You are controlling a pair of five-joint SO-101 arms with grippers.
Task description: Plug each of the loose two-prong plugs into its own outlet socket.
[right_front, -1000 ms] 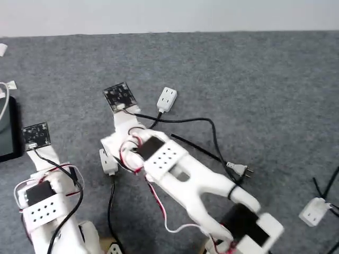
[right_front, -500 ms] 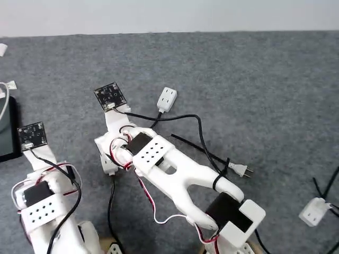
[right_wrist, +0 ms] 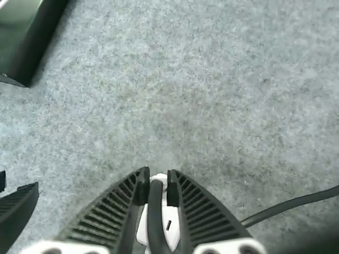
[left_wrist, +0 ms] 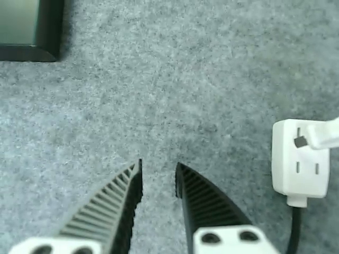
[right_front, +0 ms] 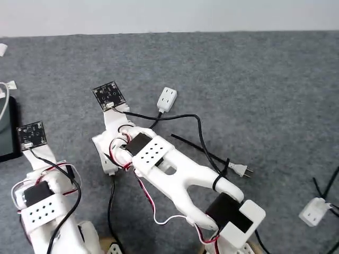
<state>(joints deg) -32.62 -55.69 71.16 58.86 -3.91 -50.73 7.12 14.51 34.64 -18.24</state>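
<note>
Two-prong plug (right_wrist: 157, 183) is pinched between the closed-in fingers of the right gripper (right_wrist: 157, 173), with a dark cord running back between them. It is held directly over a white outlet socket (right_wrist: 161, 235) that lies on the bench (right_front: 254, 79). In the left wrist view a grey prong shows against the socket's face, and it does not look seated yet. The left gripper (left_wrist: 159, 165) hangs near that socket with its fingers slightly spread, holding nothing.

The step in hand looks like the insertion itself. To do it well, line both prongs up with one pair of slots and press straight down along them, without rocking. The socket is small, light and unfixed, so a sideways push would probably slide or tip it. Steadying its body with the left gripper would help. The left wrist view gives the clearest check of prongs against slots.

Another loose plug (right_front: 241, 170) lies well apart on its black cord. A second outlet socket (right_front: 167, 99) sits farther back and a third outlet socket (right_front: 315, 211) lies off to the side.

The bench has a grey, carpet-like covering that should grip a little. A black-framed screen (right_front: 5, 129) sits at its edge, and a pale wall (right_front: 169, 16) runs behind.
</note>
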